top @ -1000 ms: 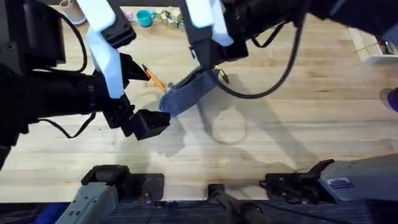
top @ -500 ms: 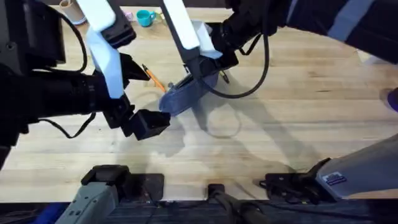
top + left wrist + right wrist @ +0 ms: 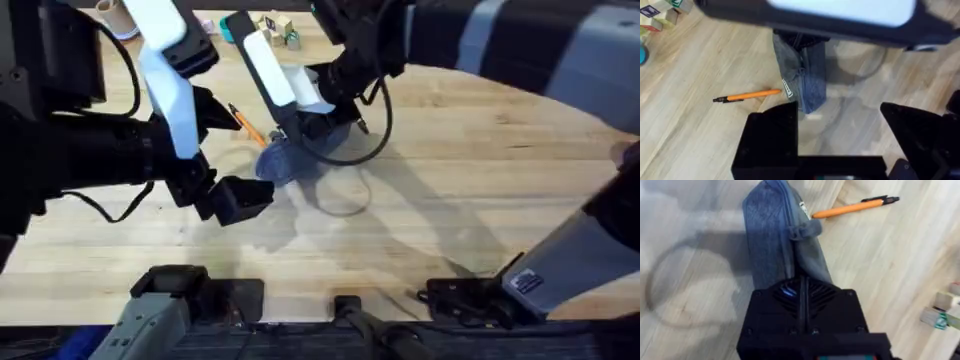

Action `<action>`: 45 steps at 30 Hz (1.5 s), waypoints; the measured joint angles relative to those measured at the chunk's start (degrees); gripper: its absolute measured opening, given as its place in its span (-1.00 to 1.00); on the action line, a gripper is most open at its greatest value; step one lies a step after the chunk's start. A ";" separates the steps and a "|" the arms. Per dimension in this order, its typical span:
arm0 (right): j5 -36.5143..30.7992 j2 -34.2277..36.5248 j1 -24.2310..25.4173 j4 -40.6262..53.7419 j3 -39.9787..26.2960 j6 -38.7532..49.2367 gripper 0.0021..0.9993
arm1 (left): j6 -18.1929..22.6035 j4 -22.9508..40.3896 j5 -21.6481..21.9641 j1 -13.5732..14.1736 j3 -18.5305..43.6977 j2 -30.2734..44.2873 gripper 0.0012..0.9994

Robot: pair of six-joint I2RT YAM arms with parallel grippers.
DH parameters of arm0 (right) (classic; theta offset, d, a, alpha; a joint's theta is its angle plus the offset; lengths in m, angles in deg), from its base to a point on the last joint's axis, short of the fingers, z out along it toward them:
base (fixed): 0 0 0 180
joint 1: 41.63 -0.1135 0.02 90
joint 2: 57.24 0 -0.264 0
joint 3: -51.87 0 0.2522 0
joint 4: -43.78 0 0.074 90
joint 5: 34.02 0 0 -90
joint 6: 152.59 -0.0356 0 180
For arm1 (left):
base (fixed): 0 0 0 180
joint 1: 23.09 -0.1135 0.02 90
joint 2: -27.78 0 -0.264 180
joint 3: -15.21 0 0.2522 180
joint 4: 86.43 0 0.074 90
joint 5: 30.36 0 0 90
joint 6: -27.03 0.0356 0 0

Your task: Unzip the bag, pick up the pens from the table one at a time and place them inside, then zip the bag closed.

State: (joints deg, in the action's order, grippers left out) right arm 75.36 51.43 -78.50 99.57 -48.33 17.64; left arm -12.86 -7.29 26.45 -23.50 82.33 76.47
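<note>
The blue-grey bag (image 3: 280, 160) lies slanted on the table (image 3: 480, 180), left of centre. My right gripper (image 3: 303, 132) reaches across from the right, shut, into the bag's (image 3: 771, 235) open mouth; in the right wrist view the right gripper (image 3: 802, 292) covers the near part of the pouch. One orange pen (image 3: 246, 126) lies on the wood just beside the bag; this pen (image 3: 747, 95) (image 3: 850, 208) has a black tip. My left gripper (image 3: 250, 193) hovers open just short of the bag's (image 3: 802, 75) near end, and the left gripper (image 3: 840, 135) holds nothing.
Small toy blocks (image 3: 280, 28) and a teal cup (image 3: 228, 27) stand at the far edge behind the right arm; the blocks (image 3: 657, 12) (image 3: 940, 311) also appear in both wrist views. The right arm's cable (image 3: 375, 120) loops over the bag. Bare wood spreads to the right.
The right arm has swung left and its gripper has come down to the bag, so less of the pouch shows. The left arm and the pen have not moved.
</note>
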 joint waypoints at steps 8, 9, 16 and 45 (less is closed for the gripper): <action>-0.04 3.07 -0.63 -0.96 0.00 -0.01 -0.84 | -0.02 0.00 0.00 0.00 0.00 0.00 0.99; -0.04 3.07 -0.64 -0.84 0.00 -0.01 -0.57 | 0.00 0.00 0.00 0.00 0.00 0.00 0.99; -0.24 3.07 -0.63 -0.41 -0.22 0.35 0.98 | -0.01 0.00 0.00 0.00 0.00 0.00 0.99; 0.00 -14.62 5.45 0.76 -0.31 -28.05 0.99 | 0.00 0.00 0.00 0.00 0.00 0.00 0.99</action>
State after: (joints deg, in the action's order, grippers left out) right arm 75.36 36.82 -73.05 100.33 -48.63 -10.42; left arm -12.86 -7.29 26.45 -23.50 82.33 76.47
